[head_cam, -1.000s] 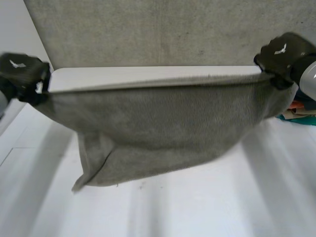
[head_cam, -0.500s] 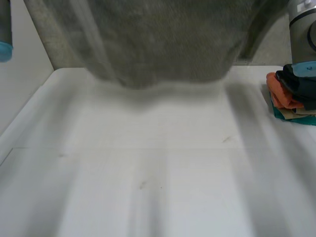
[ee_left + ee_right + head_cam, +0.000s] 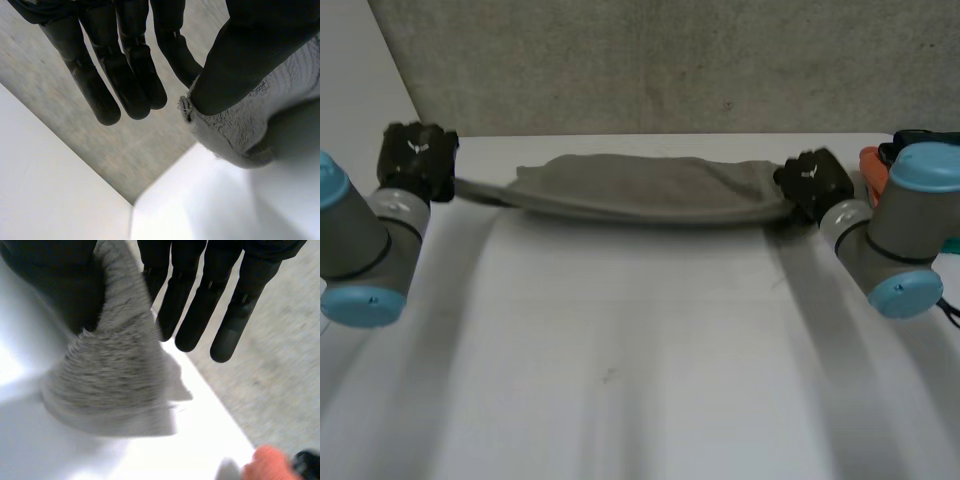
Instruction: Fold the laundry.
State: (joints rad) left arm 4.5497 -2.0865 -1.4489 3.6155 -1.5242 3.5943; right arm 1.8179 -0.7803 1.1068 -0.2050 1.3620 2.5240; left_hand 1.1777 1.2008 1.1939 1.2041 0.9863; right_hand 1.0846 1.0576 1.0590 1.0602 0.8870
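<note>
In the head view, a grey terry towel (image 3: 650, 188) is stretched between the two raised hands across the upper middle of the frame, its near edge in the air over the far part of the white table (image 3: 640, 350) and just before the rough grey wall (image 3: 670, 60). The left hand (image 3: 417, 160) is at the towel's end in the upper left, where the cloth draws out to a thin point. The right hand (image 3: 813, 183) is at the other end, right of centre. A stack of folded orange and teal cloths (image 3: 872, 168) sits at the right edge, partly behind the right arm (image 3: 895, 230).

In the left wrist view, the left hand (image 3: 125, 65) has its fingers straight. Its thumb (image 3: 250, 50) presses a corner of the towel (image 3: 280, 100) against the nearest finger, so the hand pinches the cloth above the table.

In the right wrist view, the right hand (image 3: 200, 290) also has straight fingers. The towel (image 3: 115, 375) runs up between them and the thumb (image 3: 50, 275), pinched there, and its lower part hangs above the table.
</note>
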